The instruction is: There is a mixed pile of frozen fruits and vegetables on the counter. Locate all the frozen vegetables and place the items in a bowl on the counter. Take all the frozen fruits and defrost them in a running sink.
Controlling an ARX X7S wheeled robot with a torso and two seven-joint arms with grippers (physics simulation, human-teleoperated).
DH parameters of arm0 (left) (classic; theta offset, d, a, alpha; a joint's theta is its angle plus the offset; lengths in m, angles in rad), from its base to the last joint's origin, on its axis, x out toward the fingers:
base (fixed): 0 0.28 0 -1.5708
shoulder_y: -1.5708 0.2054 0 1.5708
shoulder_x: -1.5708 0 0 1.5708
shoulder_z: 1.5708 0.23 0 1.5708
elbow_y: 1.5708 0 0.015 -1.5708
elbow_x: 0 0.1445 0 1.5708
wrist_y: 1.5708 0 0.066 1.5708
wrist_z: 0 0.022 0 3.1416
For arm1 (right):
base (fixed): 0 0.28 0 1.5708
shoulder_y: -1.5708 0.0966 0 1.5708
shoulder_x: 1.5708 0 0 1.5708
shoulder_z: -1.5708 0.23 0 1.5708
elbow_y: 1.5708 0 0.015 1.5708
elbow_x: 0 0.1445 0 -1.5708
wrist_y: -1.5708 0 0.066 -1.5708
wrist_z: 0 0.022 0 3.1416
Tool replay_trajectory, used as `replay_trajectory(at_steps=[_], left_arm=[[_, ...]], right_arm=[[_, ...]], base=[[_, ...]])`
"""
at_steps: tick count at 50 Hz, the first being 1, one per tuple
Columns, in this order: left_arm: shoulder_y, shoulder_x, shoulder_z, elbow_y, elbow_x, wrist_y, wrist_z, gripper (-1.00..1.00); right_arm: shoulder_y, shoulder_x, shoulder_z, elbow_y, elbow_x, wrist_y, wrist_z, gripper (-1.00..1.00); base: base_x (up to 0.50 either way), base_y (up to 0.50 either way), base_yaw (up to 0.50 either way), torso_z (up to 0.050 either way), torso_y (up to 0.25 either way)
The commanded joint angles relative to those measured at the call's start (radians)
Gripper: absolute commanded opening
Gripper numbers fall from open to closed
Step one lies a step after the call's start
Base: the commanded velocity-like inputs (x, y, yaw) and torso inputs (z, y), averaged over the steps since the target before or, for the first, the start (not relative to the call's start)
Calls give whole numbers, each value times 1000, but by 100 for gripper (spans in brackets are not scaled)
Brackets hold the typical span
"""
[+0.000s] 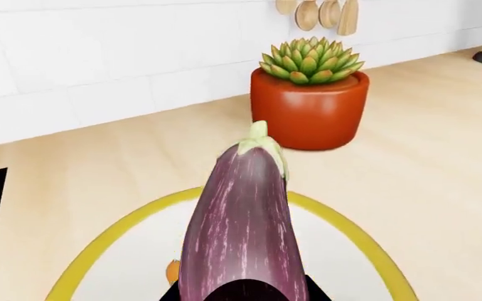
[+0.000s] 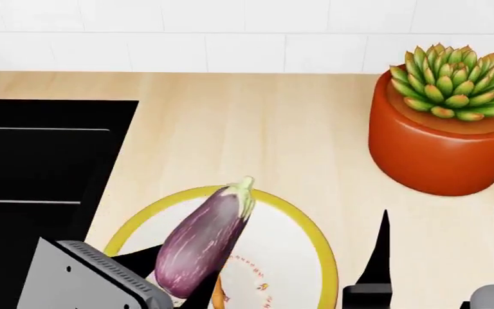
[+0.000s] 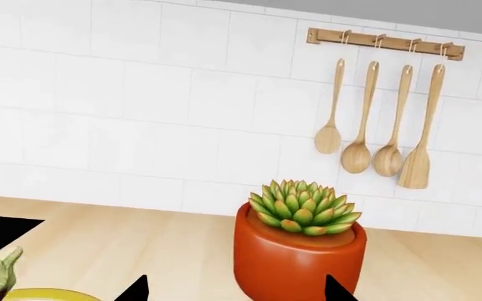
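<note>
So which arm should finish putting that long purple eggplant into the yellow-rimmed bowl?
The left. Its gripper already holds the long purple white-streaked eggplant over the white yellow-rimmed bowl, so it likely only needs to lower and release. The right gripper is open and empty beside the bowl.

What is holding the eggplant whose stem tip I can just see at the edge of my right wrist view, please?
Observer: The left gripper is shut on the blunt end of the eggplant; the stem points away from the robot.
Operator: Is it over the bowl?
Observer: Yes. In the head view it lies across the bowl, inside the yellow rim. I cannot tell whether it touches.
Operator: Is anything else in the bowl?
Observer: A small orange piece, probably the carrot, shows beneath the eggplant, mostly hidden.
</note>
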Motion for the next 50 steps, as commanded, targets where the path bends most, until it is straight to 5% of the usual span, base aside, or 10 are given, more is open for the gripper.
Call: replay_trajectory(at_steps=[1,26,27,42,50], left_arm=[[-13,48,42,-82,69,33,69,-100],[0,23,109,-120,120,49,64,-100],[-2,23,108,-120,122,51,63,100],[-110,20,-55,-35,-105,-13,-101,100],[-152,-62,-182,-25,-194,4,-146,100]], right_arm=[[-5,-22,20,2,-21,-6,-28,100],[-3,-18,4,9,-23,-4,-30,100],[-2,-18,3,9,-21,-3,-30,100],[1,-21,-16,14,-28,-4,-40,100],[7,-22,-18,14,-31,-3,-34,100]], base=[[0,0,0,0,0],[0,0,0,0,0],[0,0,0,0,0],[0,0,0,0,0],[0,0,0,0,0]])
